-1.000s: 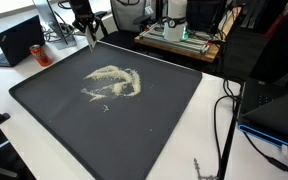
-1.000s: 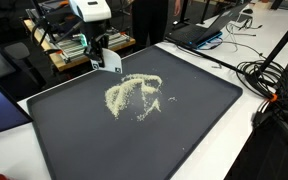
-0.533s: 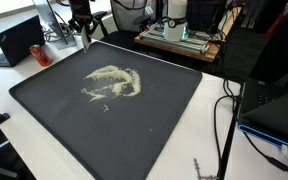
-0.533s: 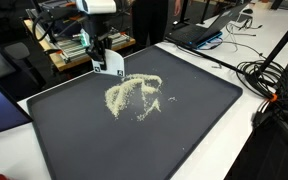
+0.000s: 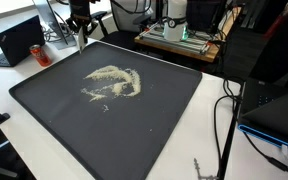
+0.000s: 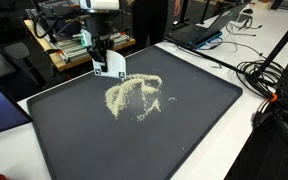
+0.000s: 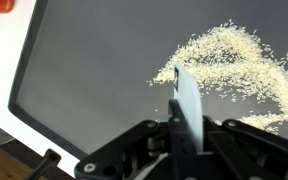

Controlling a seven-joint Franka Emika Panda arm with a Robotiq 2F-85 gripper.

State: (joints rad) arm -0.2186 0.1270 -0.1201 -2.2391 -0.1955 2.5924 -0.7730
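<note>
- Heap of pale grains (image 5: 114, 82), rice-like, spread in loose loops near the middle of a wide dark tray (image 5: 44, 115); same grains (image 7: 234, 70) close up in the wrist view, thin at the edges and with stray ones around; probably kept off the white table (image 5: 209, 130) by the raised rim of the tray
- Gripper (image 5: 81, 35) at the far side of the tray, close to its rim and to one corner; beside the heap, not above it
- Fingers pressed together on a thin white card (image 6: 110, 66); nothing else in the grip
- Card (image 7: 187, 100) pinched by its upper part, flat between the two pads, lower edge free and pointing down to the tray floor; held so, by judgement, for a stiff straight edge below and no finger in the grains
- Free edge of the card well above the tray, just beside the nearest grains in the wrist view; not touching the surface
- Tray floor (image 7: 84, 70) bare and dark between the card and the rim; good contrast for the pale grains
- Laptop (image 5: 19, 40) on the table beyond the tray, and black cables (image 6: 269, 75) at another side; both well apart from the grains and the gripper
</note>
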